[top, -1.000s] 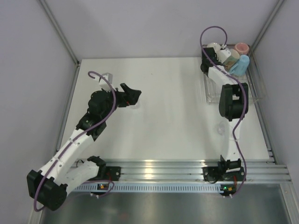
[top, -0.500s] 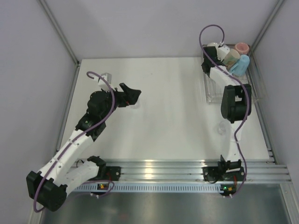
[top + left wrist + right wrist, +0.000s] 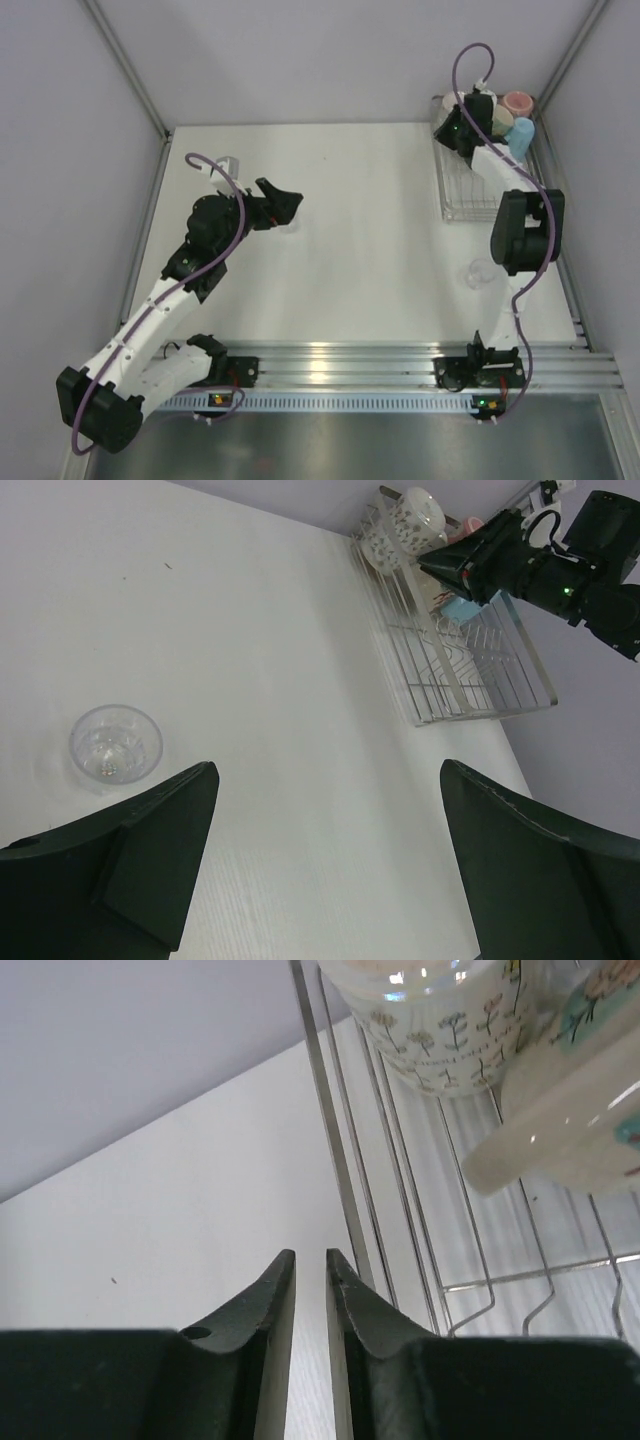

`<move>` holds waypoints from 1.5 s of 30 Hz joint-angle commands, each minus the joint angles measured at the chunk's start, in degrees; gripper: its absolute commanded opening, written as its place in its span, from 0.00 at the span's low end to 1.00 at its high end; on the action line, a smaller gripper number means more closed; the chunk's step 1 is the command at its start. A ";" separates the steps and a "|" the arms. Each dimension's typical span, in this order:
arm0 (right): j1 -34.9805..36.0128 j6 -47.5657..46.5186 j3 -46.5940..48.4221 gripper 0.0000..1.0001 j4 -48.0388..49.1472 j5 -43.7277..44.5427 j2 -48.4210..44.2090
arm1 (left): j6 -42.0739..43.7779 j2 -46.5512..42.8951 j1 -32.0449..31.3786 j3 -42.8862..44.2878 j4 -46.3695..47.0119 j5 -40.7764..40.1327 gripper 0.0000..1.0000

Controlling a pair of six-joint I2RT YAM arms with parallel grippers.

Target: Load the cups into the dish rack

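The silver wire dish rack (image 3: 465,195) stands at the far right of the table. At its far end sit the pinkish-red mug (image 3: 518,102), the small light blue mug (image 3: 521,136) and the cream patterned mug (image 3: 497,121). The right wrist view shows the white patterned mug (image 3: 430,1010) and the cream mug (image 3: 565,1110) lying on the rack's bars (image 3: 340,1160). My right gripper (image 3: 445,135) (image 3: 308,1255) hovers at the rack's far left edge, jaws nearly together with nothing between them. My left gripper (image 3: 290,200) (image 3: 328,770) is open and empty over the table's left middle.
A clear glass (image 3: 115,745) stands on the table by my left gripper. Another clear glass (image 3: 480,272) stands near the right arm, in front of the rack. The left wrist view shows the rack (image 3: 470,670) and my right gripper (image 3: 450,562) over it. Walls enclose the table.
My right arm has swung to the right and its gripper has moved back along the rack's left edge toward the mugs. The left arm has not moved.
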 commanded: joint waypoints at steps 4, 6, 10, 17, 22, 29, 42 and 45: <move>-10.46 -3.21 12.95 0.00 1.15 -17.27 -0.36 | 0.70 -1.27 0.21 -0.19 2.63 0.79 0.98; -13.44 -1.98 13.56 0.00 2.03 -17.62 -0.10 | 0.96 -0.92 0.21 0.16 2.71 1.15 0.98; -17.32 -0.83 15.32 0.00 2.56 -18.24 0.87 | 1.32 -0.40 0.29 1.39 2.71 1.15 0.98; -19.08 -1.27 24.55 0.00 -2.27 -18.32 7.90 | 1.32 1.71 0.21 2.80 2.80 2.02 0.98; -19.43 -1.88 24.64 0.00 -2.89 -16.39 9.57 | 1.23 1.63 0.21 2.36 2.80 1.85 0.98; -19.44 -3.73 24.03 0.00 -4.21 -16.74 10.80 | 1.49 1.10 0.29 2.09 2.71 1.41 0.98; -15.92 -6.81 17.26 0.00 -4.29 -17.18 6.93 | 0.44 1.10 0.21 0.86 3.94 2.11 0.98; -15.39 -7.25 16.38 0.00 -4.21 -17.36 6.76 | 0.96 0.31 0.29 0.51 3.86 1.50 0.98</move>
